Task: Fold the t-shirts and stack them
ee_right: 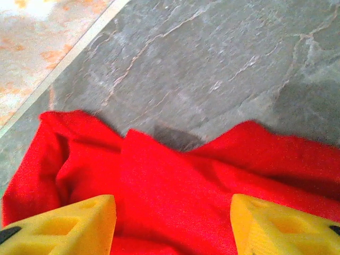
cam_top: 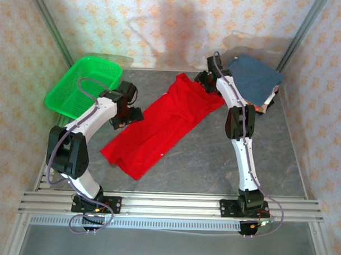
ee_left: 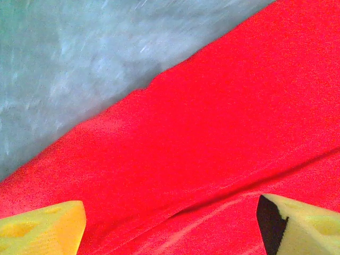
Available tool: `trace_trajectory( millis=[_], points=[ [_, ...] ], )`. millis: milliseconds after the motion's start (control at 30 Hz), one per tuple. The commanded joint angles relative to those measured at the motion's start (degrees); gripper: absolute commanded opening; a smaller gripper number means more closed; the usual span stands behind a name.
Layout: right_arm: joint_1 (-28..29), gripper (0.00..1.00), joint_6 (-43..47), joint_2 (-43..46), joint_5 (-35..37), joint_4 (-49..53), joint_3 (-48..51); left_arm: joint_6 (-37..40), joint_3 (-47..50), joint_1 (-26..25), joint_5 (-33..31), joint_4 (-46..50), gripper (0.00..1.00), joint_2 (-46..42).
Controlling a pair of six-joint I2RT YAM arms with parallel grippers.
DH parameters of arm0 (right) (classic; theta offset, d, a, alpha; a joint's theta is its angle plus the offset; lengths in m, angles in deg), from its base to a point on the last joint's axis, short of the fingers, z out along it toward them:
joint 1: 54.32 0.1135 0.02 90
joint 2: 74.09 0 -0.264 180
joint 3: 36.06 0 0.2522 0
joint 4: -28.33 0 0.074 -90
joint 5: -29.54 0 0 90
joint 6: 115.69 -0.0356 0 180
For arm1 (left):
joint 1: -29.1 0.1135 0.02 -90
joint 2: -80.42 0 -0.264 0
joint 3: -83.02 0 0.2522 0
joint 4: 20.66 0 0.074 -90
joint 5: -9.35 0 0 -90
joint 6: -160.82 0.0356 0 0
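Observation:
A bright red t-shirt (cam_top: pixel 165 127) lies spread diagonally across the grey table, roughly folded lengthwise. My left gripper (cam_top: pixel 132 114) hovers over its left edge. In the left wrist view the left gripper (ee_left: pixel 170 234) is open, its yellow fingertips (ee_left: pixel 45 228) wide apart above the red cloth (ee_left: pixel 212 133). My right gripper (cam_top: pixel 204 81) is at the shirt's far upper end. It is open too (ee_right: pixel 172 228), with bunched red cloth (ee_right: pixel 159 180) lying between the fingers. A folded slate-blue t-shirt (cam_top: pixel 253 79) rests at the back right.
A green mesh basket (cam_top: pixel 85 82) stands at the back left, close to the left arm. A patterned bit of cloth (cam_top: pixel 266 107) peeks out under the blue shirt. Bare grey table (cam_top: pixel 214 157) lies in front of the red shirt. Papered walls close in the sides.

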Motion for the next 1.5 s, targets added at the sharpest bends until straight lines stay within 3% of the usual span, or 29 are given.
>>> trace_trajectory(
  millis=[0,133,333,500,633,833,1000,1233,1467],
  points=[
    [0.75,0.62,5.17,14.78,-0.99,1.83,6.50,3.61,-4.24,-0.35,0.88,0.66,0.85,2.24],
    [1.36,0.63,5.41,26.36,0.08,2.40,22.53,9.72,-11.00,-0.69,3.05,-1.64,0.84,8.12],
    [3.63,0.66,-1.87,39.53,-0.97,-12.04,51.73,19.40,-19.25,-2.89,3.57,-6.14,0.84,15.23],
    [6.47,0.65,-5.58,38.46,-1.90,-18.85,59.23,23.04,-22.98,-2.82,3.54,-6.49,0.83,21.55],
    [6.70,0.63,-7.97,35.05,-1.61,-22.55,60.58,21.65,-21.51,-1.39,4.96,-7.48,0.82,23.60],
    [6.75,0.62,-8.68,28.18,-1.16,-22.57,55.80,17.69,-12.37,1.93,4.94,-9.82,0.81,21.89],
    [6.68,0.61,-7.98,20.62,1.61,-15.51,46.23,15.91,-5.46,3.07,4.30,-9.92,0.80,20.58],
    [5.90,0.61,-7.47,7.23,2.84,-9.80,23.47,9.36,5.35,2.45,8.54,-11.80,0.78,16.31],
    [4.02,0.63,-6.61,-5.43,-3.46,-3.34,-3.43,5.63,14.28,-3.86,10.63,-11.44,0.78,10.11]
  ],
)
